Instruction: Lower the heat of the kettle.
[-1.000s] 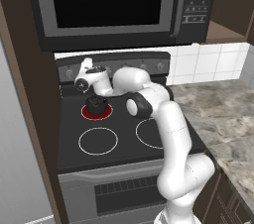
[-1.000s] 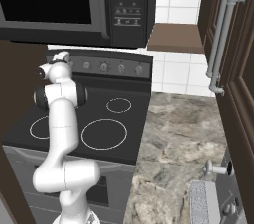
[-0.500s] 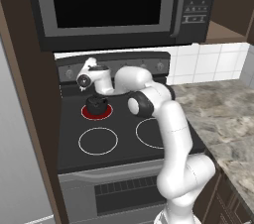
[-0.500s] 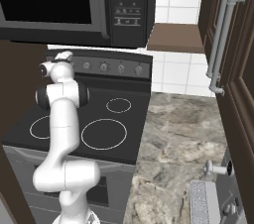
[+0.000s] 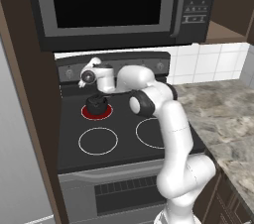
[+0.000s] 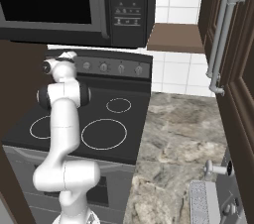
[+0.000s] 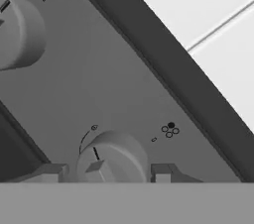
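— Where is the kettle point(image 5: 95, 104) sitting?

— On the glowing red rear-left burner point(image 5: 96, 111), just below and in front of the end effector point(image 7: 108, 174).

— And the end effector?

— Its fingers point(image 7: 47, 172) are standing apart, straddling a grey stove knob point(image 7: 111, 161) on the control panel point(image 7: 114, 89). Contact is probably not made yet; it's hard to tell.

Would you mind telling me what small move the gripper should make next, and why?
Probably close the fingers on the stove knob: it sits between them in the hand view, apparently not yet pinched, while the kettle sits on a burner glowing red.
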You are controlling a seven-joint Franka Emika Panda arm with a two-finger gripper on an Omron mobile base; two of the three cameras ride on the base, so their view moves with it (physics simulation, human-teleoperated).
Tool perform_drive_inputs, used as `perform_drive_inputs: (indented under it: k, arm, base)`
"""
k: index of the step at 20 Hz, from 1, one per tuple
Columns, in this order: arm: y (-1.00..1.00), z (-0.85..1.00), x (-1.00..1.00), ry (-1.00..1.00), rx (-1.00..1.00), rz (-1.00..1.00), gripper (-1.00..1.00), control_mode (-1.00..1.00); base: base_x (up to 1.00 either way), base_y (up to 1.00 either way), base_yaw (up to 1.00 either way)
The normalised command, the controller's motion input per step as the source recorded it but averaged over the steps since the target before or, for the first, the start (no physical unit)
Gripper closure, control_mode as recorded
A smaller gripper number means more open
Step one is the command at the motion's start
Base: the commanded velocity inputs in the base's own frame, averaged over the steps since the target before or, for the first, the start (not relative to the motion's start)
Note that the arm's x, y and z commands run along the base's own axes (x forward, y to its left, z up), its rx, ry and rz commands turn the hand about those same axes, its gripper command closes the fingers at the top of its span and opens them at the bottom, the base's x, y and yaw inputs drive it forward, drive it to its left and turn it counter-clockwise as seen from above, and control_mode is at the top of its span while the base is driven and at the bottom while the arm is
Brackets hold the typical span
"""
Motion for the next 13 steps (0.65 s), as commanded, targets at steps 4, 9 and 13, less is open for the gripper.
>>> perform_drive_inputs:
  k: [4, 9, 13]
  arm:
    - [-0.2, 0.0, 0.0, 0.0, 0.27, -0.02, 1.0, -1.0]
    - [-0.2, 0.01, 0.0, 0.0, 0.32, -0.04, 1.0, -1.0]
    - [-0.15, 0.04, 0.01, 0.0, 0.34, -0.04, 1.0, -1.0]
  base:
    - [0.0, 0.0, 0.0]
    - [0.0, 0.0, 0.0]
    - [0.0, 0.0, 0.0]
